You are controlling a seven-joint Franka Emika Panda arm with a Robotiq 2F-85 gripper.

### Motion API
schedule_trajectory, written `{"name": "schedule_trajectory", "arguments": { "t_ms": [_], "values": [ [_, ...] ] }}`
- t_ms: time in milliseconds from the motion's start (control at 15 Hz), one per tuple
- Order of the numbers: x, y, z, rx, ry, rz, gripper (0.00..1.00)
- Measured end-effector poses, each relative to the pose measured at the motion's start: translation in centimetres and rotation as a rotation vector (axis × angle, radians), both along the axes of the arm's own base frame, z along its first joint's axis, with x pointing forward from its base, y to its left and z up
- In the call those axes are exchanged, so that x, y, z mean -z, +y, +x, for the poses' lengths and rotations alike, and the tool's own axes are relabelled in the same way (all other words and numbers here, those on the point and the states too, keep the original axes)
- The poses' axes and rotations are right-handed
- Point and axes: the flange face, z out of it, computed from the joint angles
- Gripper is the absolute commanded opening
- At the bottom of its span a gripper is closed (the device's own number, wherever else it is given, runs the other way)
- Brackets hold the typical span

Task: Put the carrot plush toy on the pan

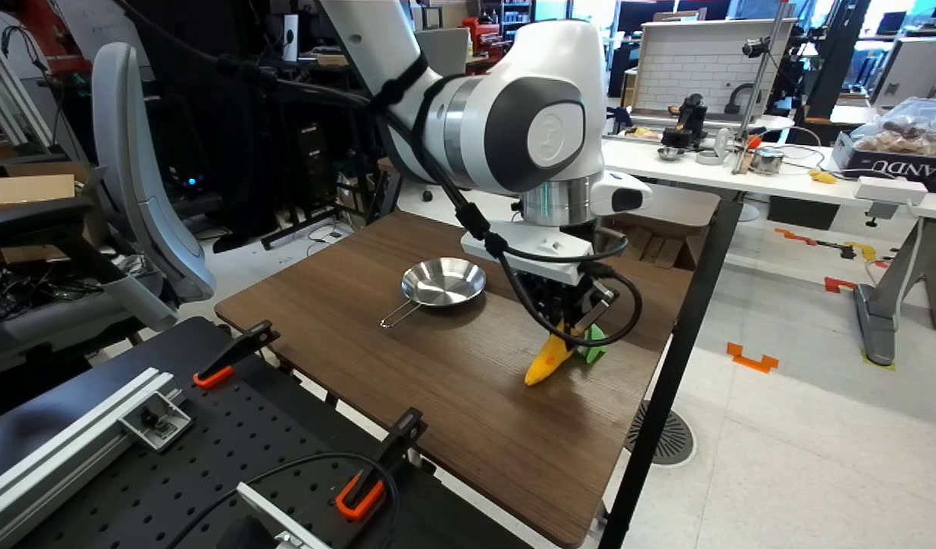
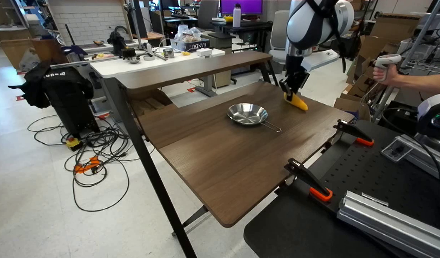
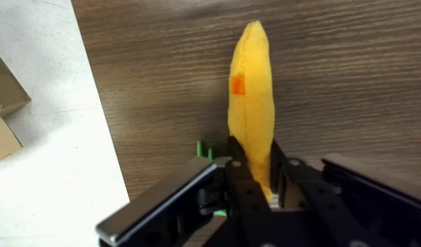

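The carrot plush toy (image 1: 548, 362) is orange-yellow with a green tuft partly hidden behind my gripper. It shows in both exterior views (image 2: 297, 102) and in the wrist view (image 3: 251, 92), where its thin tip points up the picture. My gripper (image 3: 253, 141) is shut on its thick part, one finger on each side. In the exterior views my gripper (image 1: 570, 328) (image 2: 289, 94) points down, low over the table. I cannot tell whether the toy touches the table. The silver pan (image 1: 443, 282) (image 2: 247, 114) lies flat on the table, apart from the toy, with nothing in it.
The brown table (image 1: 406, 366) (image 2: 223, 161) has a raised shelf (image 2: 205, 70) along one side and a dark post (image 1: 666, 381) at its edge. Orange-black clamps (image 1: 384, 465) (image 2: 309, 179) sit at the edge beside the black perforated base (image 1: 231, 457). A person's hand (image 2: 388, 75) holds a controller.
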Motion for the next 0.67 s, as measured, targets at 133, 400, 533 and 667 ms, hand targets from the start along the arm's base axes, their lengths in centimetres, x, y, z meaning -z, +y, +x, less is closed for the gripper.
{"name": "schedule_trajectory", "arguments": {
  "t_ms": [133, 400, 533, 667],
  "values": [
    [-0.6, 0.2, 0.4, -0.007, -0.026, -0.004, 0.01],
    [-3.6, 1.6, 1.7, -0.032, -0.086, -0.006, 0.03],
    [-5.6, 3.0, 2.5, -0.054, -0.121, -0.003, 0.03],
    [-7.6, 4.9, 3.1, -0.084, -0.151, 0.002, 0.03]
  ]
}}
